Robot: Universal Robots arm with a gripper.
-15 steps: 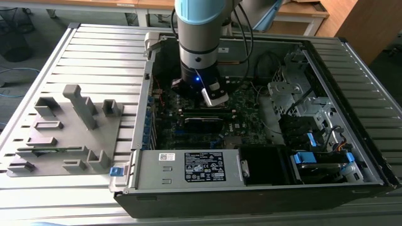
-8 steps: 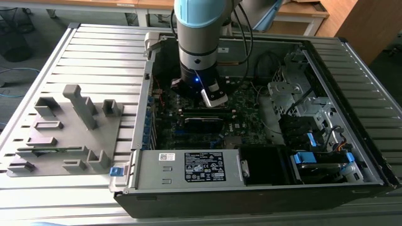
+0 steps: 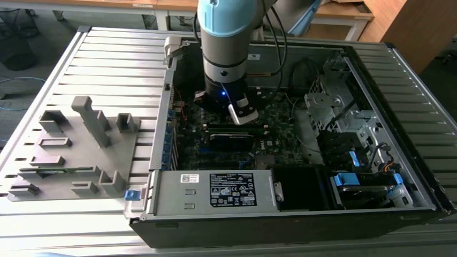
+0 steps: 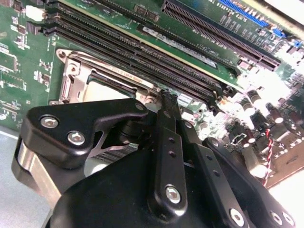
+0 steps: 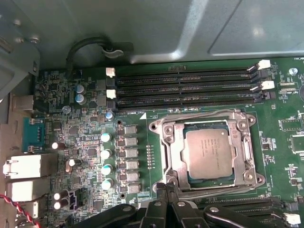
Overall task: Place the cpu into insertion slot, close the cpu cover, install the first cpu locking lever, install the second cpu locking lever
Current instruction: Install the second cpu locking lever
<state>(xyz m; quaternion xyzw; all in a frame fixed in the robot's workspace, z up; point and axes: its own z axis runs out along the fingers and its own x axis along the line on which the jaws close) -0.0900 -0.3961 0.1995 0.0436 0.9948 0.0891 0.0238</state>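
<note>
Cpu [image 5: 209, 154] seated in insertion slot [image 5: 173, 156] on green motherboard [image 5: 85, 142], cpu cover [image 5: 247, 142] closed flat around it, gripper [image 5: 167, 190] fingertips pressed together, holding nothing, poised at socket edge, memory slots [image 5: 185, 85] alongside.

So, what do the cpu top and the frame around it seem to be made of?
The cpu top looks like dull grey metal with a matte, brushed finish, reflecting only softly. The cpu cover, the frame around it, seems to be bright stamped steel: its edges shine and catch highlights. The exact alloys cannot be told.
</note>
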